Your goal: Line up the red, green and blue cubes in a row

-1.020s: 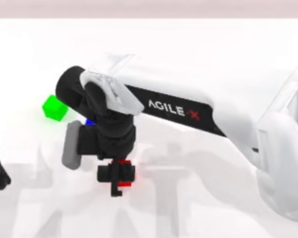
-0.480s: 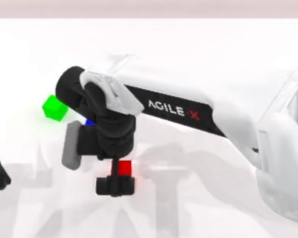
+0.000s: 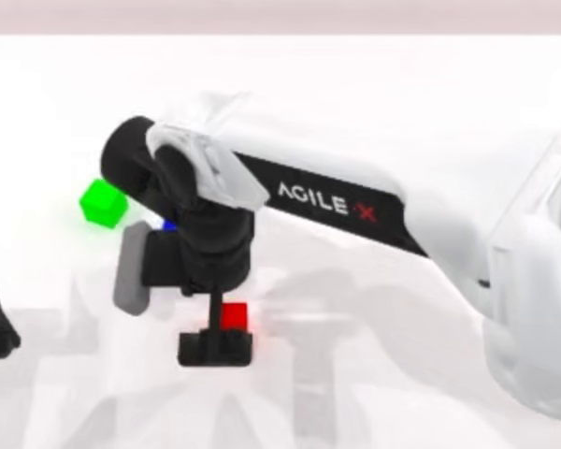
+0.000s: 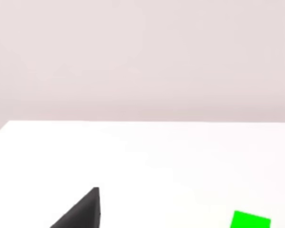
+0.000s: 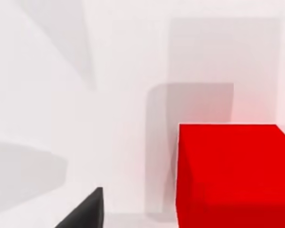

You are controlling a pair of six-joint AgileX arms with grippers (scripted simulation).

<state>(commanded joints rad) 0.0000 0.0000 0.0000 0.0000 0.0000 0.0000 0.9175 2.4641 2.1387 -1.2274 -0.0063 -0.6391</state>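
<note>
Top view: nearest the tabletop's front edge, a bit left of centre, sits the right gripper [image 3: 215, 348], hanging off the long white AgileX arm that reaches in from the right side. The red cube [image 3: 232, 316] rests on the tabletop just behind it, outside the fingers and not held. Whether the fingers are spread or pressed together I cannot tell from any view. In the right wrist view the red cube [image 5: 230, 173] sits flat on the white surface, w/ one dark fingertip beside it, apart from it.

Farther back, the blue cube [image 3: 169, 224] is mostly hidden under the right arm's black wrist; only a sliver shows. Farther again toward the left edge, the green cube [image 3: 103, 204] stands alone. The three do not look to be in a straight row yet.

The left arm is parked at the left edge, only a dark part showing; its fingers can't be read either.

Judgement: red looks placed, so the step in hand is prob. clearing off red. Next move calls for lifting clear w/o nudging red, then taking green or blue and setting it beside red, on one line, evenly spaced.
</note>
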